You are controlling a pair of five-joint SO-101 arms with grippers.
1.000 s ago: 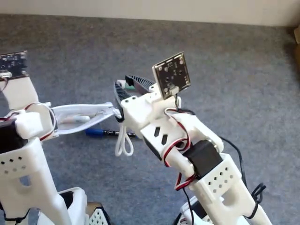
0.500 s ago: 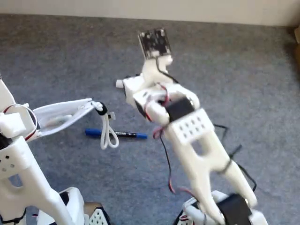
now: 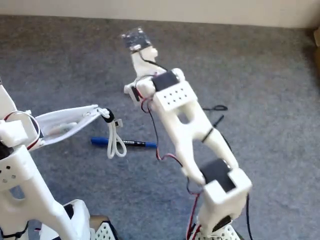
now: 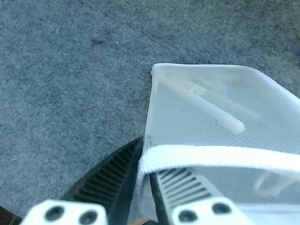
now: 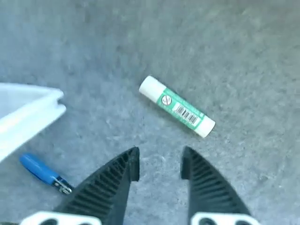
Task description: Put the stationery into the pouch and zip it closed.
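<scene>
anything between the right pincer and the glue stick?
Nothing: bare grey carpet between the right pincer and the glue stick, per the right wrist view.

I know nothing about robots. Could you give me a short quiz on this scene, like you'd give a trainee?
1. True or false: the left gripper is shut on the edge of the mesh pouch.
2. What lies on the carpet just ahead of the open right gripper? A) glue stick B) scissors C) eraser
3. Fill in: the pen lying on the carpet is ___ in colour.
Key: 1 true; 2 A; 3 blue.
</scene>
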